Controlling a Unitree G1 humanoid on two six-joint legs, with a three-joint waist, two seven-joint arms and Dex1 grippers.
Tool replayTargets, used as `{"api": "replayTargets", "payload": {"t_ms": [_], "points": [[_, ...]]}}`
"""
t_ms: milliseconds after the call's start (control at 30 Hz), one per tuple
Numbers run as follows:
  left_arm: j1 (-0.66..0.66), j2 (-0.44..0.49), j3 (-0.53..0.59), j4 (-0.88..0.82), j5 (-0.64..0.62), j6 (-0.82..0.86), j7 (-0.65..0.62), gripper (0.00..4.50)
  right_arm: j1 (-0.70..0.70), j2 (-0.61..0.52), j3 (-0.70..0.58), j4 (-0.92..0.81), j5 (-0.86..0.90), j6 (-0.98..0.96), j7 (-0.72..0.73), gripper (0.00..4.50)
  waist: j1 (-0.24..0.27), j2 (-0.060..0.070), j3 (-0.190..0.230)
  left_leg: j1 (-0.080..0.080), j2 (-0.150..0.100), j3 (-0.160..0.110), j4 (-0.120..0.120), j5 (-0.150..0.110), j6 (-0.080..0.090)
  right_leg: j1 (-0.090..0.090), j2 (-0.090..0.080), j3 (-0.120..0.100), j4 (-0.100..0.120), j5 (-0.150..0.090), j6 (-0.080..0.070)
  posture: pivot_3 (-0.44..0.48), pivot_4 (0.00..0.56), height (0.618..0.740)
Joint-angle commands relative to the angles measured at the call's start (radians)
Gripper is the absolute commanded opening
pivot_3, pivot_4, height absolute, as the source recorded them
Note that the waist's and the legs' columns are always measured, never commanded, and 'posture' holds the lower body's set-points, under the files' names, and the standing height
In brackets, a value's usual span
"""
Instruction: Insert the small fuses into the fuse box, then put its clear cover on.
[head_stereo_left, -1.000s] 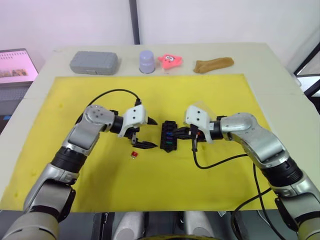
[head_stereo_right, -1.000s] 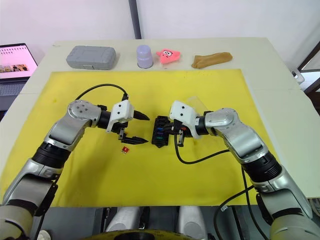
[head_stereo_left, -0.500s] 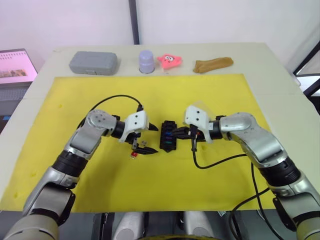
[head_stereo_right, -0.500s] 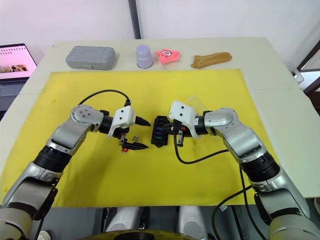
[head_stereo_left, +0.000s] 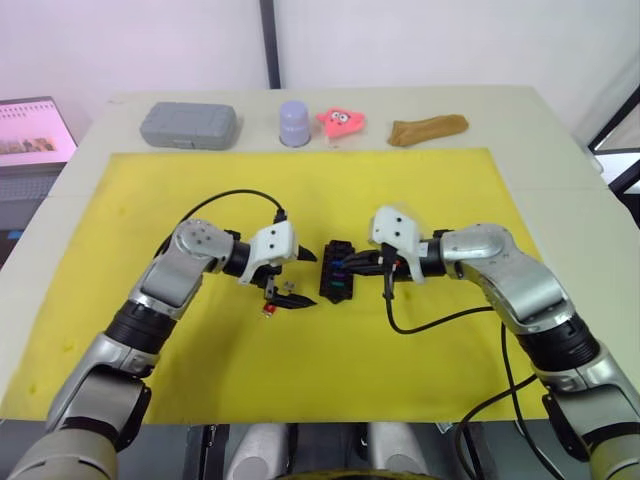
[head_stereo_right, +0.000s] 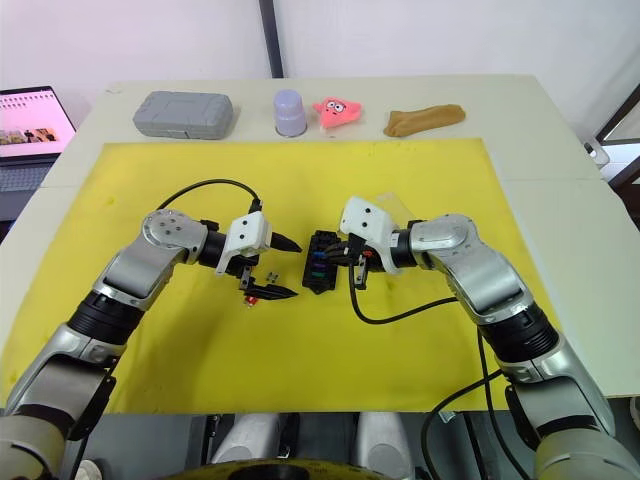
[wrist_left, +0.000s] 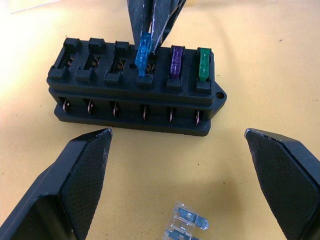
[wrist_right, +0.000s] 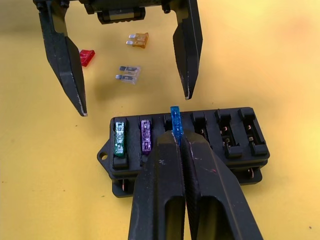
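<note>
Overhead, I see the black fuse box (head_stereo_left: 337, 272) on the yellow mat (head_stereo_left: 420, 180), long axis running away from me, between both arms. Left wrist view: left gripper (wrist_left: 180, 165) spread wide and empty, a clear-grey fuse (wrist_left: 186, 226) lying just before it. Right wrist view: right gripper (wrist_right: 181, 142) pinches the blue fuse (wrist_right: 175, 121) upright over the third slot; green fuse (wrist_right: 119, 138) and purple fuse (wrist_right: 145, 135) are seated. Red fuse (wrist_right: 86, 57) and amber fuse (wrist_right: 138, 39) lie loose beyond.

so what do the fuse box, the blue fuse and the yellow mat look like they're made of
The fuse box looks like moulded black plastic, matte, with crisp slot edges and small metal contacts along its side. The blue fuse, pinched in the right gripper, looks like translucent tinted plastic, since light passes through it. The yellow mat seems a soft matte sheet, perhaps foam or rubber; that stays uncertain.
</note>
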Motion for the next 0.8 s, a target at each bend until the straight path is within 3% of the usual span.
{"api": "replayTargets", "payload": {"t_ms": [33,800], "points": [[-0.023,-0.005,0.01,-0.011,0.002,-0.015,0.002,4.47,-0.005,0.001,-0.02,-0.017,0.004,-0.005,0.007,0.0,0.0,0.0,0.0,0.0,0.0,0.0,0.0,0.0,0.0,0.0,0.0,0.0,0.0,0.0,0.0,0.0,0.15,0.74],[-0.024,-0.003,0.013,-0.016,0.0,-0.014,0.015,4.47,0.005,0.009,0.005,0.033,-0.022,-0.034,0.055,0.0,-0.001,0.0,0.0,0.0,0.0,0.0,0.0,0.0,0.0,0.0,0.0,0.0,0.0,0.0,0.0,0.0,0.15,0.74]]}}
